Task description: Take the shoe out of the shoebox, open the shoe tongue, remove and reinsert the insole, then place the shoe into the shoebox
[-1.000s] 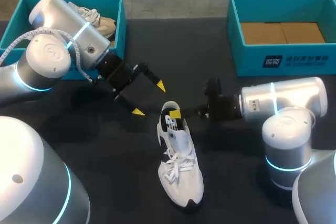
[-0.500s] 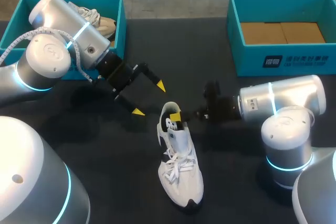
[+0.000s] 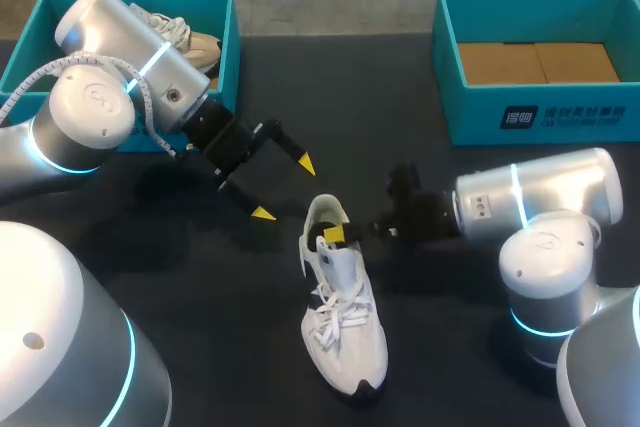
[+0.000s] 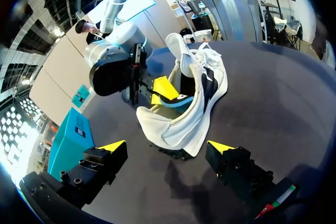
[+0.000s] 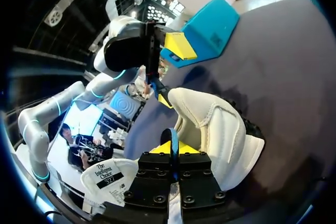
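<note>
The dark bench (image 3: 450, 347) carried one teal shoebox (image 3: 540, 117) at two o'clock and a second shoebox (image 3: 228, 47) at ten o'clock, which held another shoe (image 3: 185, 39). The white shoe (image 3: 343, 327) lay near centre, toe toward six o'clock. The left end effector (image 3: 284, 189) hung wide open at the white shoe's eleven o'clock. The right end effector (image 3: 333, 235) pinched the insole (image 5: 169, 140) at the white shoe's opening.

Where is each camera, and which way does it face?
Head view: above and behind the robot, looking down on the table; both arms show, left gripper and right gripper by the white shoe.
Left wrist view: on the left wrist, looking past its open fingers at the shoe's heel.
Right wrist view: on the right wrist, looking into the shoe, fingers shut on the insole.
Shared: both wrist views show the shoe and the other arm's gripper.
</note>
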